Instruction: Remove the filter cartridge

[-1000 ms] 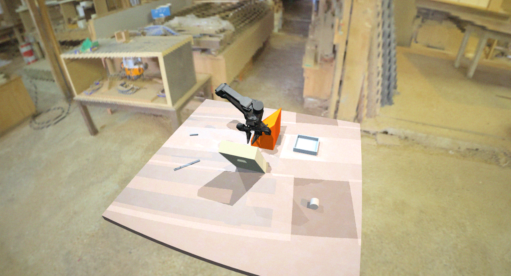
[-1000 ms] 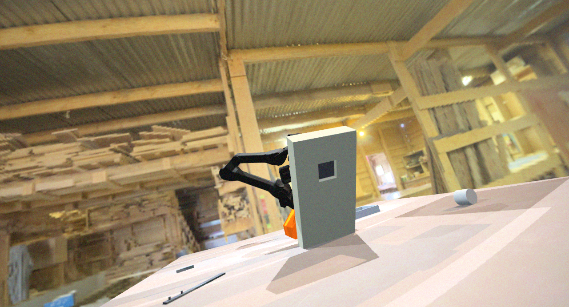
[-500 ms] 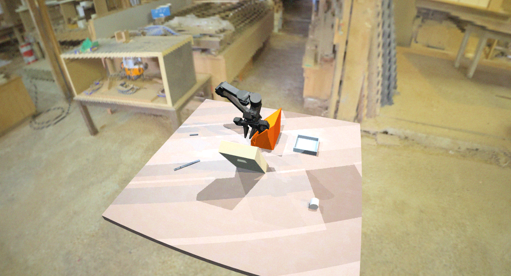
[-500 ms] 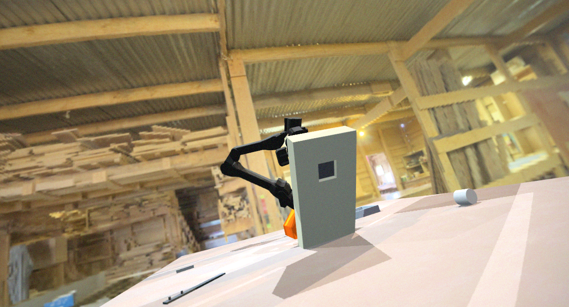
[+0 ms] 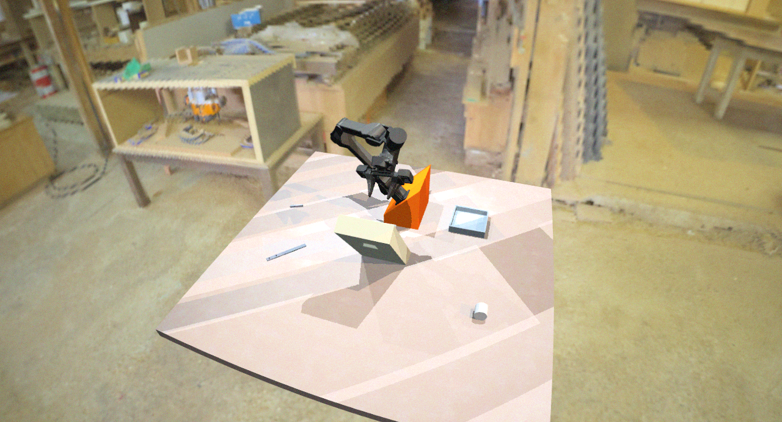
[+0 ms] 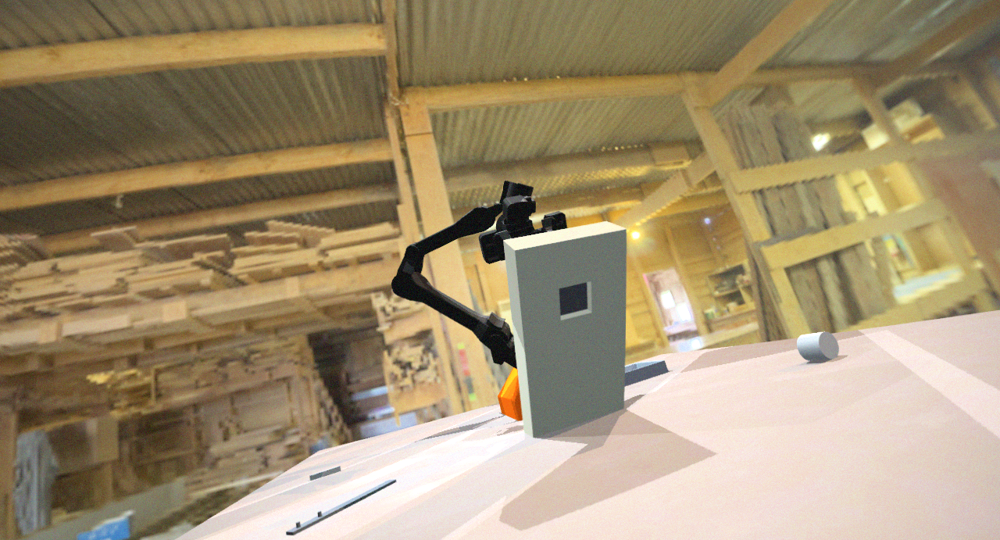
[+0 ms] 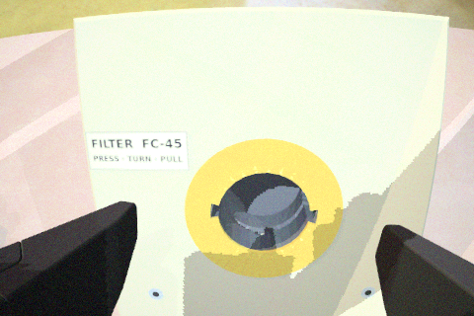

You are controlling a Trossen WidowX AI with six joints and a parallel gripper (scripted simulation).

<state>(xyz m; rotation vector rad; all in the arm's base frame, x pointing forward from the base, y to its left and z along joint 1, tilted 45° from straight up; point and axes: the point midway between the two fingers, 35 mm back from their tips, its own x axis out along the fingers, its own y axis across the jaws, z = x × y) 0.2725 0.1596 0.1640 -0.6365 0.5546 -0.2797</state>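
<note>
The pale service panel (image 5: 365, 227) (image 6: 573, 376) (image 7: 257, 74) stands tilted on the table. In the wrist view, the yellow ring (image 7: 201, 207) on its face surrounds an open socket (image 7: 237, 193) with two side notches; no slotted cartridge face fills it. My gripper (image 5: 380, 195) (image 7: 261, 233) is open in front of the panel, with nothing visible between its fingers. In the exterior view its fingertips are hidden behind the panel. I cannot make out the filter cartridge in any view. The blue-grey tray (image 5: 468, 232) (image 6: 646, 373) stands to the panel's right, and its visible floor holds nothing.
An orange wedge (image 5: 423, 203) (image 6: 510, 397) stands between the arm and the tray. A light grey cylinder (image 5: 480, 311) (image 6: 816, 346) lies well off to the panel's right, away from the arm. A long bar (image 5: 286, 252) (image 6: 342, 506) and a short bar (image 5: 296, 205) (image 6: 325, 473) lie on the other side.
</note>
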